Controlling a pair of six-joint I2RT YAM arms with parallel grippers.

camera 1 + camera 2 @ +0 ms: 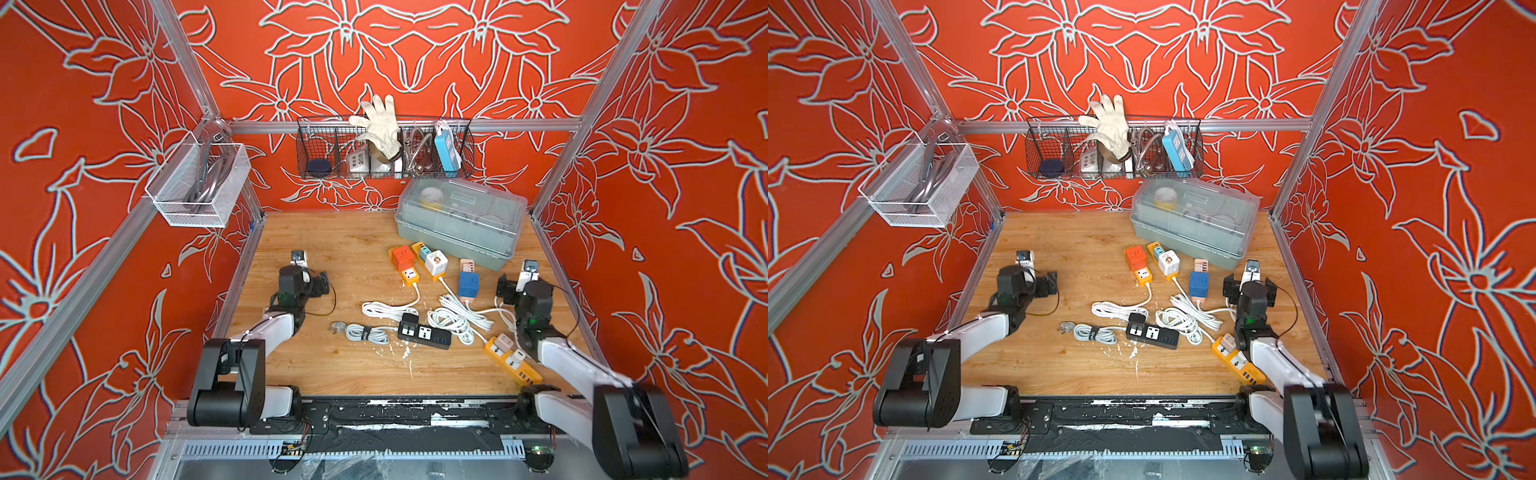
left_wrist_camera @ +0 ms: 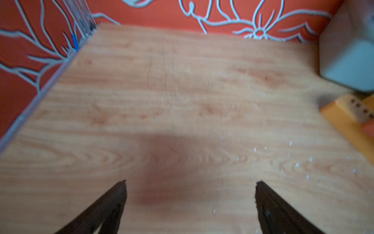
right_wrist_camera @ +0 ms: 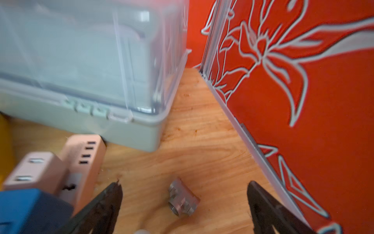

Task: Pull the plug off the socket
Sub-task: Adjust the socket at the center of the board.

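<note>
Though top views hide it, wrist cam shows grey fitting under wide-apart right gripper; left gripper apart too.

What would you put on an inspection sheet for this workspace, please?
Surface: wooden tabletop, with white specks in front of the black power strip.
Job's things: a black plug sits at one end of the black power strip; nothing is touching it.
Clutter: orange cube, white cube and blue cube on other strips; lidded plastic box; small metal fitting.
Grippers: left gripper open over bare wood; right gripper open by the metal fitting; both empty.
Cables: white cords loosely coiled; one tied bundle.
Surroundings: red floral walls; wire basket holding a glove; white mesh basket.
</note>
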